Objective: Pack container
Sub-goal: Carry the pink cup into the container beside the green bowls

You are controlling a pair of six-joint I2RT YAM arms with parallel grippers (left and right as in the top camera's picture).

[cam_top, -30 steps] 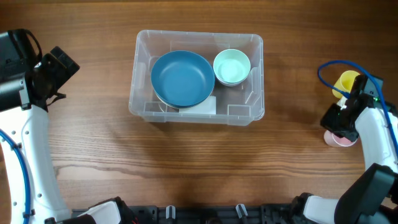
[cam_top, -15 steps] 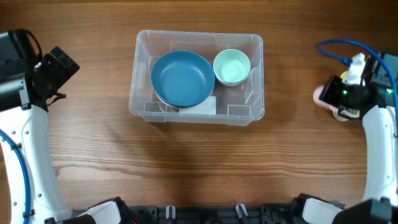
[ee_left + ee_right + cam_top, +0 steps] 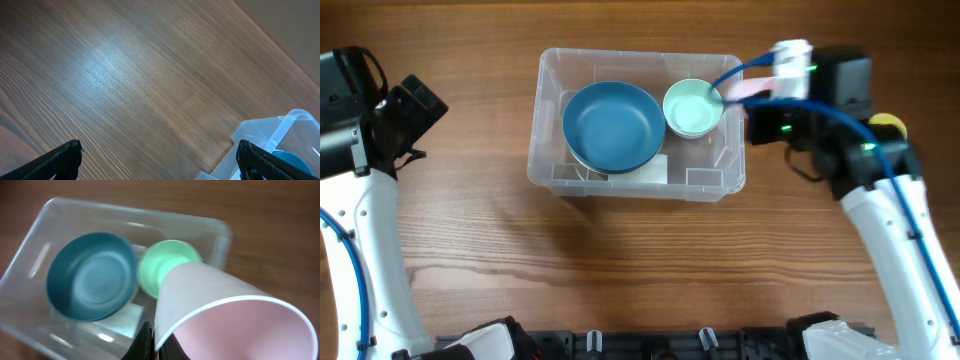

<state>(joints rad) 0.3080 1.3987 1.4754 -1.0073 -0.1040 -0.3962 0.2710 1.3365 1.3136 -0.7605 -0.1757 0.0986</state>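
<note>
The clear container (image 3: 542,150) sits at the table's middle; it also shows in the right wrist view (image 3: 30,255). It holds a big blue bowl (image 3: 613,126) and a small mint bowl (image 3: 692,107). My right gripper (image 3: 752,95) is shut on the rim of a pink cup (image 3: 225,310), holding it tilted above the container's right end, over the mint bowl (image 3: 162,270). The cup shows pale pink by the gripper in the overhead view (image 3: 748,88). My left gripper (image 3: 160,165) is open and empty, over bare table left of the container's corner (image 3: 270,132).
A yellow cup (image 3: 888,124) stands on the table at the far right, partly hidden by my right arm. The blue bowl (image 3: 92,275) fills the container's left half. My left arm stands at the left edge.
My right gripper has lifted the pink cup from the far right of the table and carried it left, up over the container's right end. The left arm has not moved.
</note>
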